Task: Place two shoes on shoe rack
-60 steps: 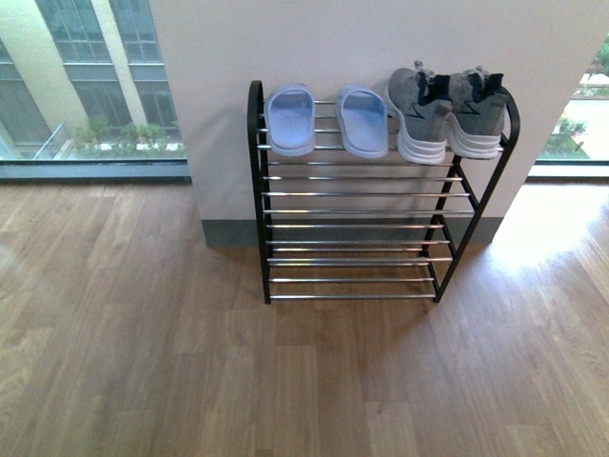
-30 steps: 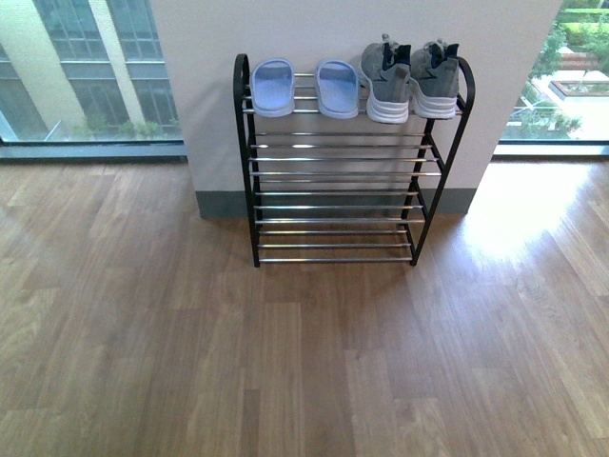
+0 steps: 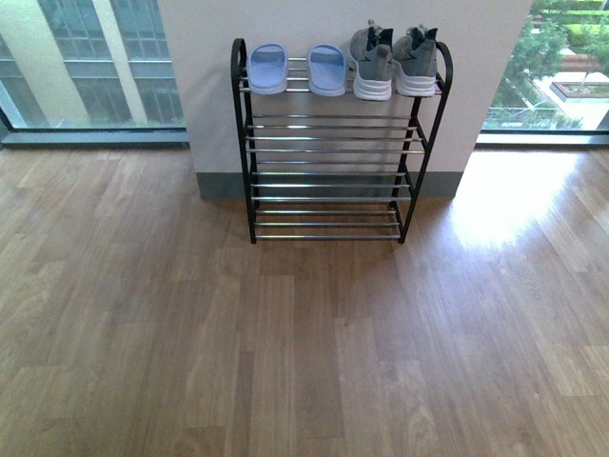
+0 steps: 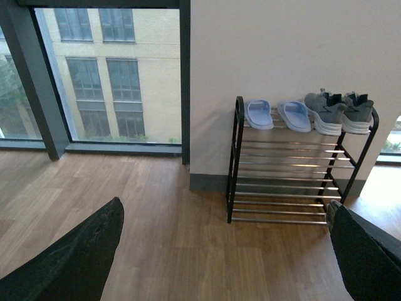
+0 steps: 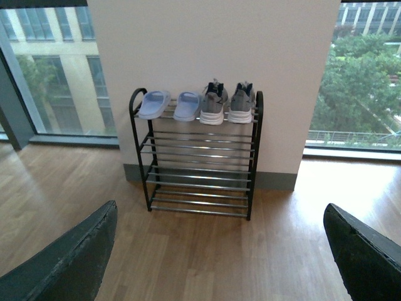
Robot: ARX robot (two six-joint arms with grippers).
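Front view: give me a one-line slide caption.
Grey sneakers beside blue slippers on the top shelf of the black shoe rack; lower shelves bare, no arms in view.

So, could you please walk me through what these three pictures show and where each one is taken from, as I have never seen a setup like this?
This is a robot with two arms, each ending in a gripper. The front picture comes from a camera on its body; neither arm shows there. The other two come from cameras on its wrists: the dark shapes at the lower corners are the fingers of the left gripper and right gripper, spread wide and holding nothing. Ahead, against a white wall, stands the shoe rack. On its top shelf sit two light blue slippers and, beside them, the two shoes, grey sneakers. The lower shelves are bare, and the wooden floor lies in front.
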